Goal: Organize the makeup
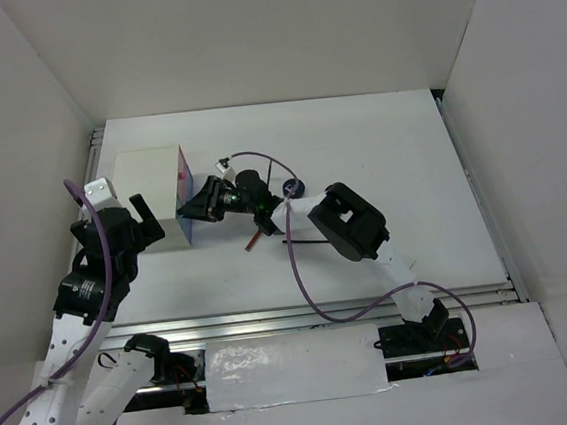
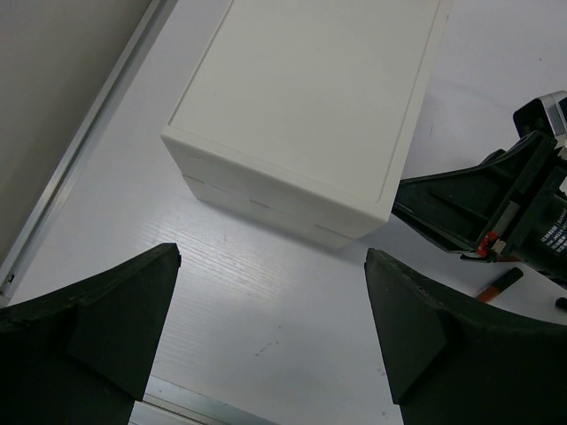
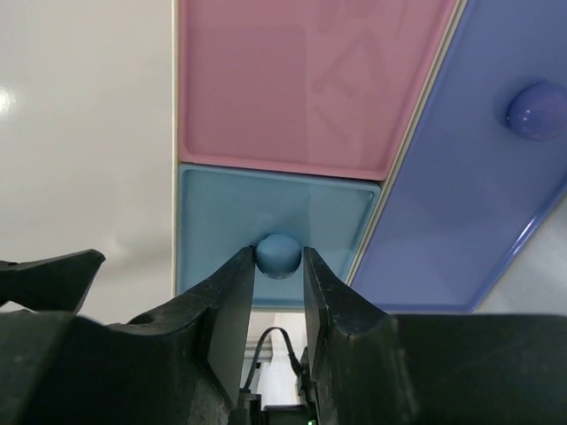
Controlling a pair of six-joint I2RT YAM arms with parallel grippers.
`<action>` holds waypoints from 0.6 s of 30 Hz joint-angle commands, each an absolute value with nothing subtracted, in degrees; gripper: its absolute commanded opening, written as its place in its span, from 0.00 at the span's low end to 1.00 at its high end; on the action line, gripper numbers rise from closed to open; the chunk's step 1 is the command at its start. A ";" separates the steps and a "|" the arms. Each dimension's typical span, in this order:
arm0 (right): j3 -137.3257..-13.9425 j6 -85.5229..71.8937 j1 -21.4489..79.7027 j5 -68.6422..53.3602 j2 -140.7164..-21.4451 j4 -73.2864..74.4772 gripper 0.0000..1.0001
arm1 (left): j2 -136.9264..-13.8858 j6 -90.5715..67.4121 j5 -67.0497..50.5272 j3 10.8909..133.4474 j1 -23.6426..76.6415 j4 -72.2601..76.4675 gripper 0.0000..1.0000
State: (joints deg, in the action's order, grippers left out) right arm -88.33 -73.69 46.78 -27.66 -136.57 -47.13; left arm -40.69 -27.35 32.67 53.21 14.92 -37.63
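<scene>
Pale blue plastic fills the lower middle of the right wrist view: a small drawer (image 3: 221, 212) whose round knob (image 3: 279, 250) sits squarely between the fingers of the right pincer (image 3: 279, 266). The pincer stands narrow, both fingers looking to touch the knob's sides, which reads as a grip taken so the drawer can be pulled out; how firm it is I cannot tell. Above it lies a pink drawer (image 3: 310, 80), and at the right of the frame a violet-blue drawer (image 3: 461, 195); both look flush and shut. In the overhead view these fronts face right from the white box (image 1: 148, 185) in the upper left of the counter (image 1: 409, 160). The left pincer (image 2: 273, 283) hangs wide apart and holds nothing. It is high over the counter at the box's lower left, on the side away from the drawers, likely posted there to brace the box when the drawer is tugged. The makeup lies outside the box: a red-and-black pencil (image 1: 254, 240) on the counter in mid-frame, under the right arm, and a blue-topped compact (image 1: 293, 185) just above it, near the box but apart from it. Nothing is put away yet, so the task seems at its start.
</scene>
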 commanded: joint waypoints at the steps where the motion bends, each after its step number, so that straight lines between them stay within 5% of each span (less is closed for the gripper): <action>1: -91.32 -74.35 47.72 -28.48 -138.43 -51.41 0.36 | -40.60 -27.25 32.26 53.35 14.68 -34.98 0.99; 6: -90.27 -74.62 47.72 -28.92 -137.64 -53.44 0.20 | -40.52 -27.16 31.99 53.35 14.68 -34.98 1.00; 18: -76.66 -73.04 44.39 -30.14 -130.26 -59.59 0.19 | -40.61 -27.16 31.90 53.35 14.68 -34.89 0.99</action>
State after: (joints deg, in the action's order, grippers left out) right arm -79.85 -74.91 45.23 -27.88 -134.21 -55.83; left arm -40.69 -27.31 32.01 53.21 14.92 -37.28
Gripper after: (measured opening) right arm 0.276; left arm 0.994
